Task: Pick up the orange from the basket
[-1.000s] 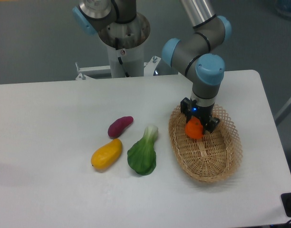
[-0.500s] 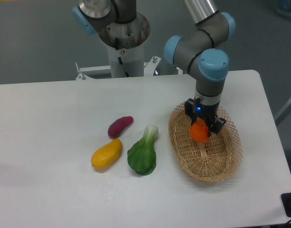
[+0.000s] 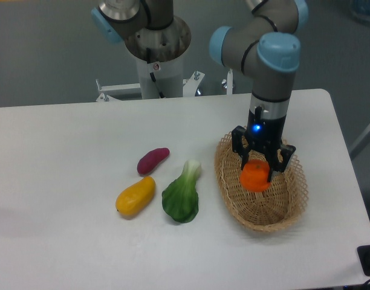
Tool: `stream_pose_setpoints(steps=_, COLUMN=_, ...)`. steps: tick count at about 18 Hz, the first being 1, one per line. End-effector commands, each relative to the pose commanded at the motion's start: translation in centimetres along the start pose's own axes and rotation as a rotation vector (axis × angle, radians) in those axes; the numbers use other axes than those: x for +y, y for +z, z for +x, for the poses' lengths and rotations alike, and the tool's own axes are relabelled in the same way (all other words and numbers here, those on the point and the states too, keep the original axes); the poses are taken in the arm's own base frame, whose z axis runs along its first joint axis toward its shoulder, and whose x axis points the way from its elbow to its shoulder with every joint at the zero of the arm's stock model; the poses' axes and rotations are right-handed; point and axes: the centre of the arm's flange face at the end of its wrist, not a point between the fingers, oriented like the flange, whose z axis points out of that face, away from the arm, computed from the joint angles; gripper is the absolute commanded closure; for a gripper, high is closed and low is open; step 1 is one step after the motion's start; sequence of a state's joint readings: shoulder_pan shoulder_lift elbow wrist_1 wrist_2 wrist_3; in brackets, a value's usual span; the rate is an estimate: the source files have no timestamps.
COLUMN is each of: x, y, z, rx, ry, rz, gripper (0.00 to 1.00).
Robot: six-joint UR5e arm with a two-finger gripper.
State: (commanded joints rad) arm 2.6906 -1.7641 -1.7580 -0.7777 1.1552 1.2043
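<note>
The orange (image 3: 256, 176), small, round and bright orange, is held above the oval tan wicker basket (image 3: 287, 208) at the right of the table. My gripper (image 3: 259, 169) points down at a slant over it. Its two black fingers stand spread on either side of the orange's top, one at the left and one at the right. The jaws are closed on the fruit and hold it. The orange is lifted off the basket's floor.
A yellow mango-shaped fruit (image 3: 136, 196), a purple sweet potato (image 3: 153, 160) and a green bok choy (image 3: 182, 194) lie on the white table left of the basket. The robot's base column (image 3: 155, 48) stands at the back.
The arm has risen and swung a little right and toward the front. The fingers now hold the orange, which has risen with them.
</note>
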Motion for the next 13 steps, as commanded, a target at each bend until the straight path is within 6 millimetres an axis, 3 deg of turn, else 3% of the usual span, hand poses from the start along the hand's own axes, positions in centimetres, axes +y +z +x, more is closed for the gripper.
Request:
stream_pose_setpoints(steps=4, x=-0.9, y=-1.4, z=-0.8, rx=-0.021, ry=-0.062, rz=0.034, gripper=0.33)
stream_pose_setpoints(steps=13, x=-1.2, y=-1.4, z=-0.7, rx=-0.02, ry=-0.062, rz=0.035, gripper=0.33)
